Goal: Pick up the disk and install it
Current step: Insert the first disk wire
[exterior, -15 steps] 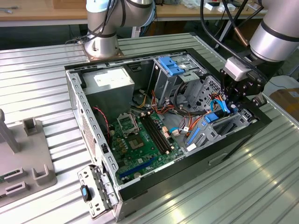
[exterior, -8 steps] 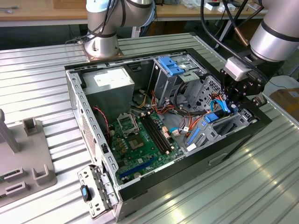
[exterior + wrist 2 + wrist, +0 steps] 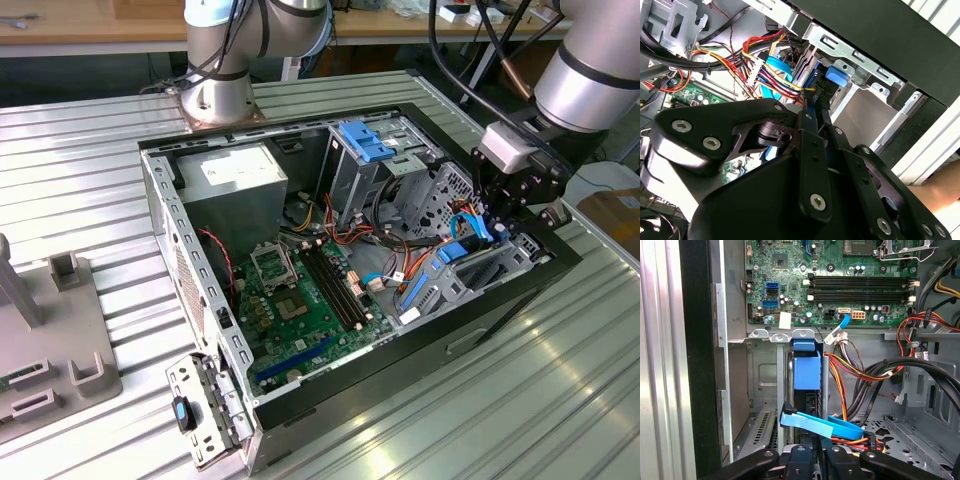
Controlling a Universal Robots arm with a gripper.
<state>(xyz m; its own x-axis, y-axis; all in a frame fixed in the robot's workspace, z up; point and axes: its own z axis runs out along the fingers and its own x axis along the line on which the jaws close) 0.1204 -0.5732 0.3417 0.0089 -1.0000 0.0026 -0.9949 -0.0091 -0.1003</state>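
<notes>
We see bright, even light from overhead in the exterior view, w/ white glare streaks on the ribbed table [image 3: 560,390] beyond the gripper [image 3: 515,215]. Case interior stays dim below it. In the second wrist view the black gripper links [image 3: 790,200] sit close and soft, bkgd blown out near the case edge

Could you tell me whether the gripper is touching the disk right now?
Touching: in the second wrist view the gripper closes on the disk's edge, with no gap visible.
</notes>
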